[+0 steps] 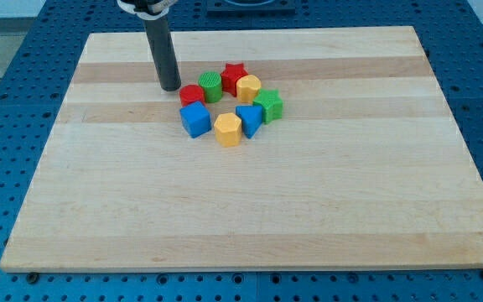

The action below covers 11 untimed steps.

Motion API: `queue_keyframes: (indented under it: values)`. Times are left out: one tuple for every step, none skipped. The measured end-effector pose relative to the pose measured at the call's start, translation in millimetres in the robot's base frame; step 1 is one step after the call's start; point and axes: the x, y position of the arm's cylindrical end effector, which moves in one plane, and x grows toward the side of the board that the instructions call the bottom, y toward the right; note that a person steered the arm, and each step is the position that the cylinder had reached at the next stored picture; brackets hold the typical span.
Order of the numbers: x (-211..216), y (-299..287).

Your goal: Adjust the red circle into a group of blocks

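Here my tip point(170, 87) rests on the board point(325, 210), just to the view's left of the red circle point(191, 95) and slightly above it; whether they touch I cannot tell. It is a bare rod, with nothing to open or close, and it holds nothing. The red circle sits at the left edge of a ring of 8 blocks, against the green block point(210, 86) on its right and the blue cube point(195, 119) below. Further round lie the red star point(234, 76), a yellow block point(248, 87), a green star point(268, 105), a blue block point(249, 119) and a yellow hexagon point(228, 129).
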Motion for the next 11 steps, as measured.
queue_keyframes:
  values:
    - [-1.2, 15.1]
    - [-1.2, 23.6]
    - [0.5, 23.6]
    - [4.5, 23.6]
    - [9.0, 23.6]
    - [9.5, 24.2]
    - [9.6, 31.4]
    - [9.6, 32.4]
    - [9.6, 30.0]
    - [9.6, 19.7]
    - [9.6, -0.4]
